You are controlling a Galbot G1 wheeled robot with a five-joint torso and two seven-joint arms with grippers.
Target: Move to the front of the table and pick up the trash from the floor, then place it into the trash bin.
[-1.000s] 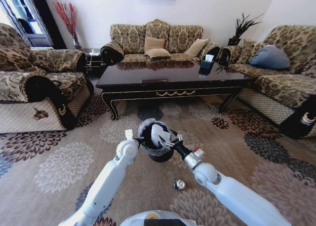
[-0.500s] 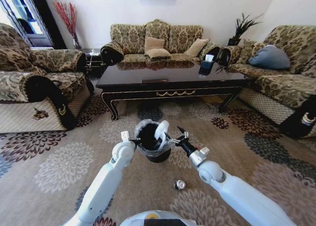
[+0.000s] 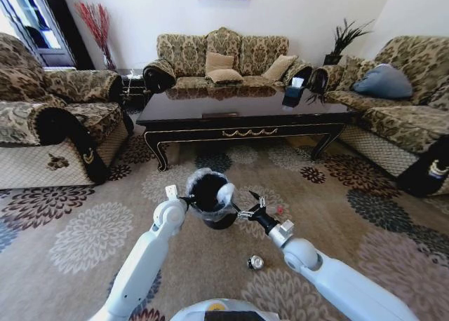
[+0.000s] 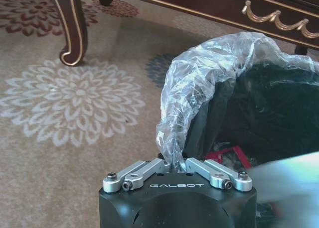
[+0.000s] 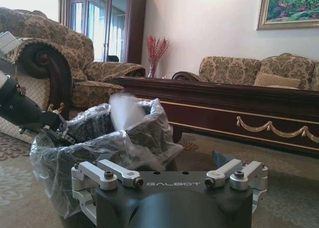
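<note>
Left claw (image 4: pixel 177 167) pinches the clear bag at the rim of the trash bin (image 3: pixel 210 198). Right claw (image 3: pixel 247 207) waits just beside the bin with its fingers spread wide. One white paper piece (image 3: pixel 226 193) leans in the bin. One silvery can (image 3: pixel 256 263) lies on the carpet near the right arm. Behind the bin stands the dark coffee table (image 3: pixel 245 111).

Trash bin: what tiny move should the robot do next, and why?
Probably lower the right claw toward the silvery can: that claw is open and empty beside the trash bin, the can lies on the carpet, and the left claw pinches the bin's bag.
</note>
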